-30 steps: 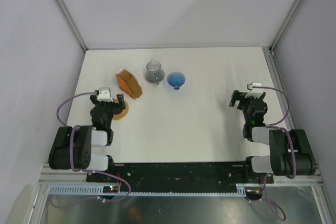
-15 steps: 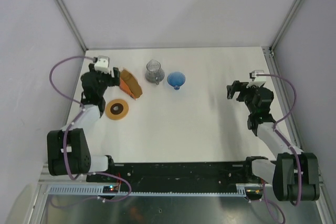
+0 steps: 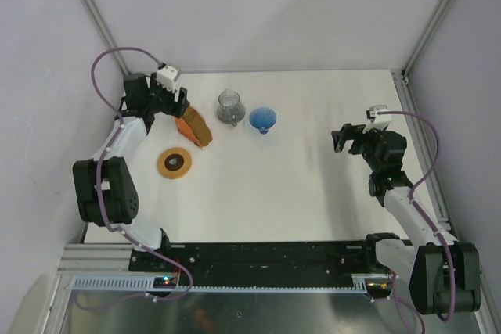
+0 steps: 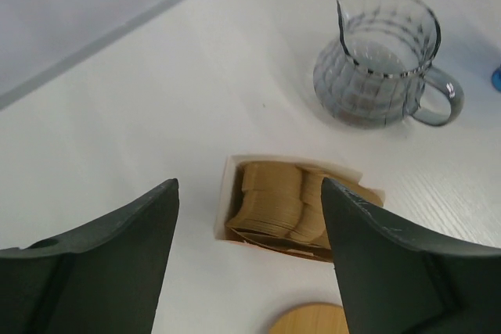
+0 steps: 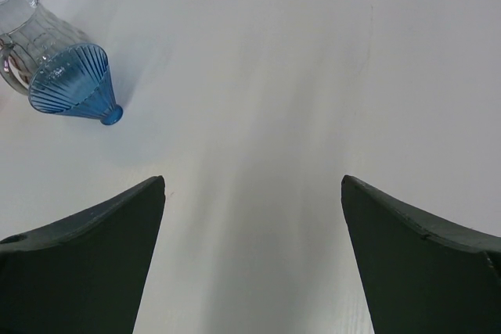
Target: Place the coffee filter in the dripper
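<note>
The blue ribbed dripper (image 3: 263, 120) lies on its side on the table, right of the glass carafe (image 3: 229, 107); it also shows at the upper left of the right wrist view (image 5: 73, 84). No single loose coffee filter shows; stacked tan papers sit in the open orange packet (image 3: 193, 125), seen end-on in the left wrist view (image 4: 286, 206). My left gripper (image 3: 177, 102) is open and empty, just above and left of the packet's open end (image 4: 249, 193). My right gripper (image 3: 341, 138) is open and empty, well right of the dripper (image 5: 252, 185).
A round tan-orange ring (image 3: 174, 163) lies near the left arm, its edge in the left wrist view (image 4: 311, 320). The carafe (image 4: 383, 62) stands beyond the packet. Grey walls and metal posts close in the table at the back and sides.
My left arm has stretched from near its base, over the ring, to the far left beside the packet. My right arm has extended forward and turned a little left. No object has moved.
</note>
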You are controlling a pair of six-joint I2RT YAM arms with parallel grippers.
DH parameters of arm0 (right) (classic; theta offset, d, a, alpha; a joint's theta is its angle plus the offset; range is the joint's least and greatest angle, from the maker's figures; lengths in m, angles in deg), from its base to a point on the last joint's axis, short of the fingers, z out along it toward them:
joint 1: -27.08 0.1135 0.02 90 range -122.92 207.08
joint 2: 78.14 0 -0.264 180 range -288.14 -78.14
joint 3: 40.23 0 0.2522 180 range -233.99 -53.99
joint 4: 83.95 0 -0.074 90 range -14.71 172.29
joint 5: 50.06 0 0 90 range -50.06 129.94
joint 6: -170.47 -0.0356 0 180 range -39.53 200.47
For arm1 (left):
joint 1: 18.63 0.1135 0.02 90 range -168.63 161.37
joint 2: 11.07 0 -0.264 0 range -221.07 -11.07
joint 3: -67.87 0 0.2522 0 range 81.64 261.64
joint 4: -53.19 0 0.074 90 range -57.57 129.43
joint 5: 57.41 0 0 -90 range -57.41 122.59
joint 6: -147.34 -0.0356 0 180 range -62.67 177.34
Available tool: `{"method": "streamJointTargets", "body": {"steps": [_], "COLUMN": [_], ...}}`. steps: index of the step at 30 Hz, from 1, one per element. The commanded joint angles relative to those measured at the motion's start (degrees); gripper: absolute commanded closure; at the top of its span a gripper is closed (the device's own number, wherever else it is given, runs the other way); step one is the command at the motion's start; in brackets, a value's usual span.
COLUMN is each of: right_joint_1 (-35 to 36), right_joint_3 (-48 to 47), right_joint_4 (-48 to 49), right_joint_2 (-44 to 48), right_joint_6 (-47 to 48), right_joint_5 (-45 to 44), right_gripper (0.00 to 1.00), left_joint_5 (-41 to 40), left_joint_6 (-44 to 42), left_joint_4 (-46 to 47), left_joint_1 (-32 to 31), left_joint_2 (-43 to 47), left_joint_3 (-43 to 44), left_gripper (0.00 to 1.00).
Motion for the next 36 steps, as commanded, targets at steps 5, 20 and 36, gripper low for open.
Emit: {"method": "streamJointTargets", "body": {"steps": [5,20,36], "right_joint_1": [0.96,19.47,37.19], "right_joint_3": [-2.18,-17.42,-58.35], "right_joint_4": [-0.39,-2.18,-13.43], "right_joint_2": [0.03,-14.47,-52.40], "right_joint_6": [0.86,-0.83,-4.62], "right_joint_5": [0.31,-8.75,-10.35], "right_gripper": [0.01,0.04,0.31], "left_joint_5": [2.89,3.71,1.71], "left_joint_6": [-2.66,-0.72,-0.61], "left_joint_4": [-5.21,-5.21,-5.22], "left_joint_1": [0.26,-0.29,1.31], "left_joint_2": [-2.80,-2.59,0.79], "left_joint_3": [4.59,6.72,5.04], "left_gripper": [0.28,0.27,0.27]}}
